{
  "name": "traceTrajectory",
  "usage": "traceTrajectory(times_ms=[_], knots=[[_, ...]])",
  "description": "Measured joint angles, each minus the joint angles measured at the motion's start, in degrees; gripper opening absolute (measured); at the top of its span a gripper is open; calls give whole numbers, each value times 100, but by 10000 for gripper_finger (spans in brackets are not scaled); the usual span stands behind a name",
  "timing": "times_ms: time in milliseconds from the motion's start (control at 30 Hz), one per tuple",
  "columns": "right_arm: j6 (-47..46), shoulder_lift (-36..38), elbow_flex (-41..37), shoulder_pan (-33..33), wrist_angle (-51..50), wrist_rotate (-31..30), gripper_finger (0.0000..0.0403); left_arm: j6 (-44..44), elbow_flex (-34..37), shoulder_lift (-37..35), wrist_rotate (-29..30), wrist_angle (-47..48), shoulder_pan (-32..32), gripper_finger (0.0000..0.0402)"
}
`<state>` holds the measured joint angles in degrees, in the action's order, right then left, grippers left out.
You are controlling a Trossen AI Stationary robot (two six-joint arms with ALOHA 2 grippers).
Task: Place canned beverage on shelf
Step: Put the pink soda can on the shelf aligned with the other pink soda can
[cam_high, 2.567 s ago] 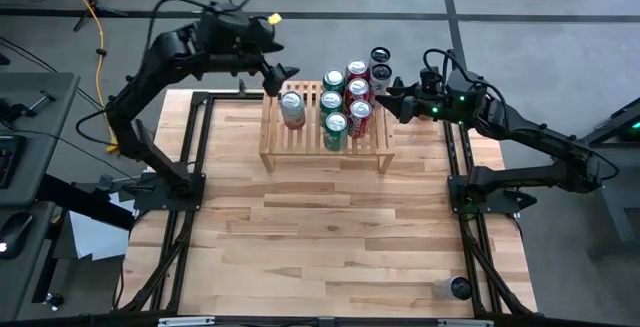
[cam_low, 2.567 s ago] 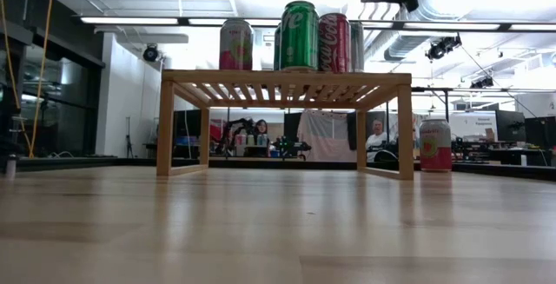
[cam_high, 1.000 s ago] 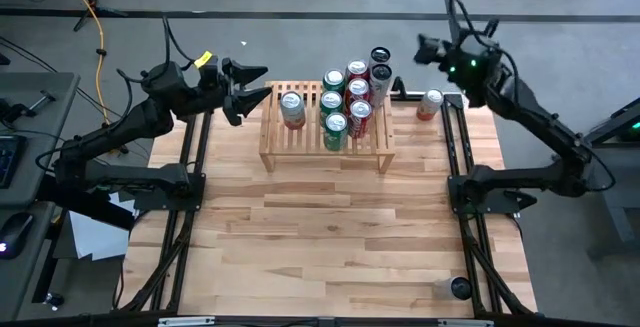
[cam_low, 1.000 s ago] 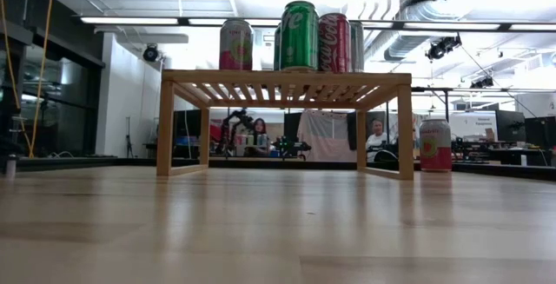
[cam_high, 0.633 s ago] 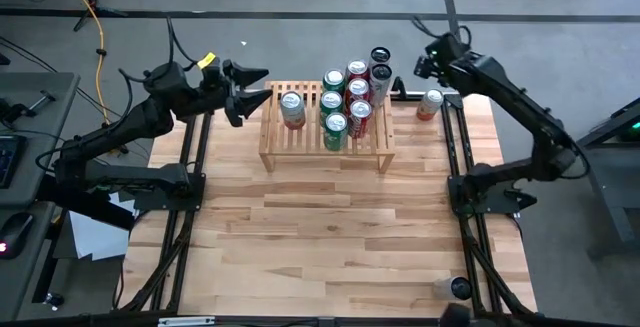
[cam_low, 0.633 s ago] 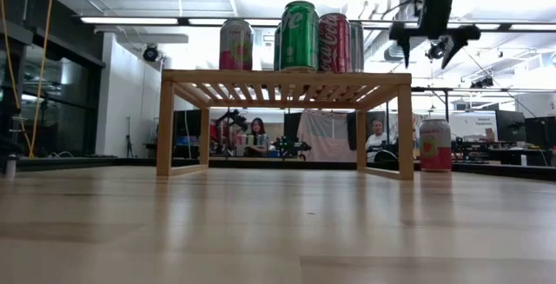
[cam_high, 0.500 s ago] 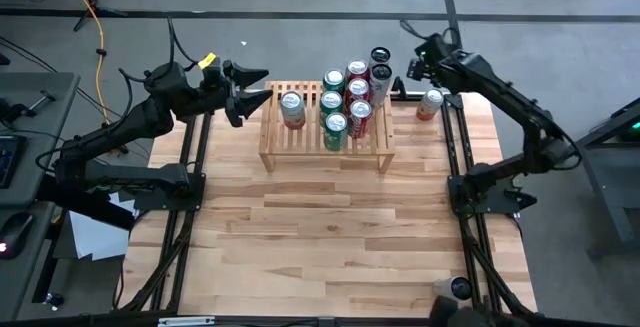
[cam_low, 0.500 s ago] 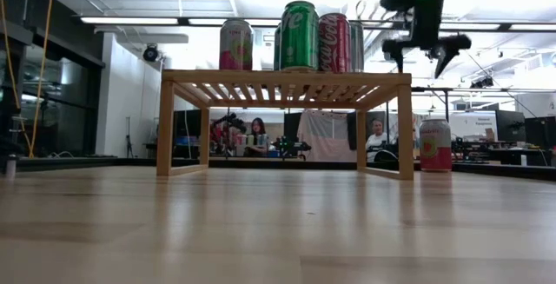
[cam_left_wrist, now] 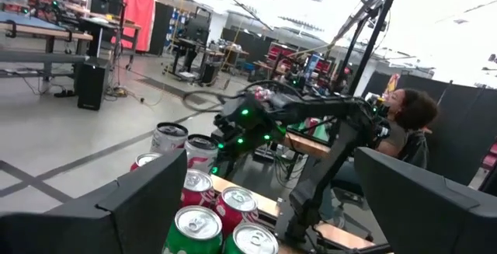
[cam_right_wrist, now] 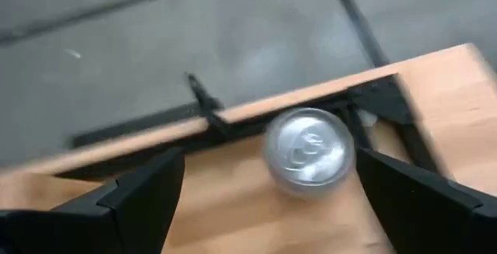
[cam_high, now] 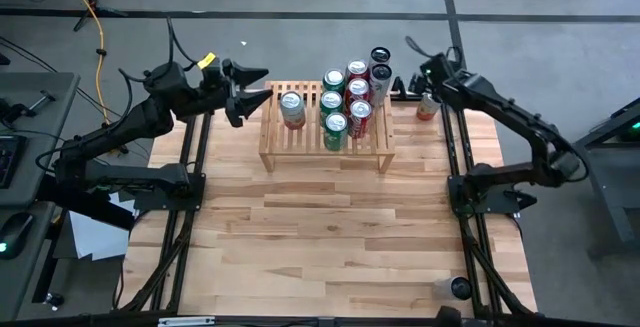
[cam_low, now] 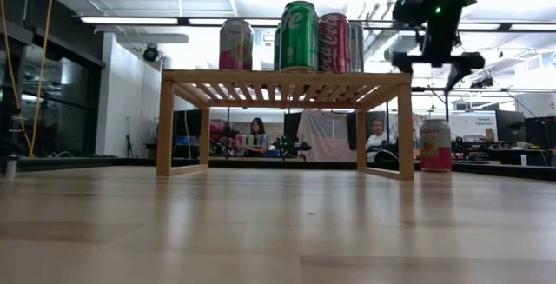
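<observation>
The light-wood slatted shelf (cam_high: 300, 137) stands at the table's far middle, and it also shows in the low view (cam_low: 287, 80). Several cans stand upright on it: one pink (cam_high: 292, 109), the others green, red and dark. Another pink can (cam_high: 427, 108) stands upright on the table to the right of the shelf, and it also shows in the low view (cam_low: 435, 145). My right gripper (cam_low: 432, 60) is open, points down and hovers above that can, whose silver top (cam_right_wrist: 309, 147) shows between its fingers. My left gripper (cam_high: 266, 81) is open and empty, left of the shelf.
A small dark round object (cam_high: 459, 288) lies at the table's near right corner. Black frame rails (cam_high: 455, 157) run along both sides of the table. People sit in the room beyond the table (cam_low: 257, 132). Bare wood lies in front of the shelf.
My right gripper has come down from high above the far right corner toward the pink can on the table. It has tipped to point down and has stayed open. The cans and the shelf have not moved.
</observation>
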<state>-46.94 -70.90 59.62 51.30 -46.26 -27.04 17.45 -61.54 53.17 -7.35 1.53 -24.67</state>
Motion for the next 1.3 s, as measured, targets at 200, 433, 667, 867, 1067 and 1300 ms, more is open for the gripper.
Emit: traceTrajectory(times_ms=[200, 433, 667, 867, 1067, 1300], knots=[[-72, -71, -75, 175, 258, -105, 367, 47, -7, 0, 111, -202, -46, 362], [-626, -792, -77, 47, 188, -1052, 367, 200, -7, 0, 111, -186, -44, 362], [-1336, -1421, -80, 136, 79, -987, 367, 197, -4, 0, 111, -187, -44, 362], [-1507, -1885, -80, 213, 181, -953, 367, 197, -6, 0, 111, -185, -44, 362], [-1085, -2061, -80, 218, 569, -651, 367, 193, -4, 0, 111, -185, -44, 362], [-941, -2060, -80, 270, 389, -366, 344, 193, -5, 0, 111, -185, -44, 362]])
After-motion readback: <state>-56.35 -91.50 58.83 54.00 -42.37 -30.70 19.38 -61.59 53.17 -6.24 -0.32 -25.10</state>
